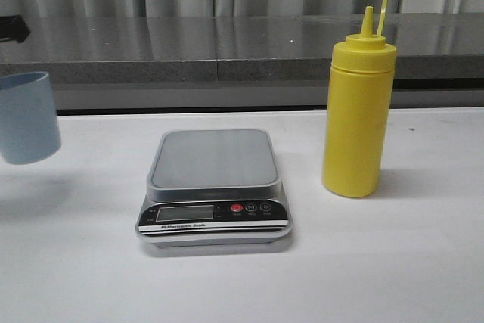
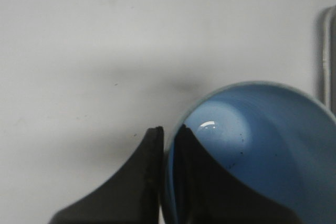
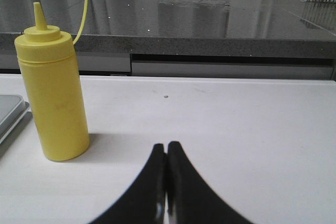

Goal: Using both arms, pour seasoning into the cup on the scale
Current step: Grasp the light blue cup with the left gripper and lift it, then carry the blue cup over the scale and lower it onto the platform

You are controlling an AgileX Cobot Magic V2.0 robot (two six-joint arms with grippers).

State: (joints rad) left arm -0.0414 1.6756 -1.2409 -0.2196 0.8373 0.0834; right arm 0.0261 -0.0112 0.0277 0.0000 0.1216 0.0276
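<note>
White bench [image 1: 423,277]: your left hand [image 2: 167,145] pinches the light, thin-walled cup [image 1: 26,116] at its rim. Right hand [image 3: 167,153] closed, empty. Grip the squeezable seasoning [image 1: 357,115] mid-body, gently.

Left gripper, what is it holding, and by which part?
The left gripper holds the blue cup by its rim, one finger inside, one outside.
</note>
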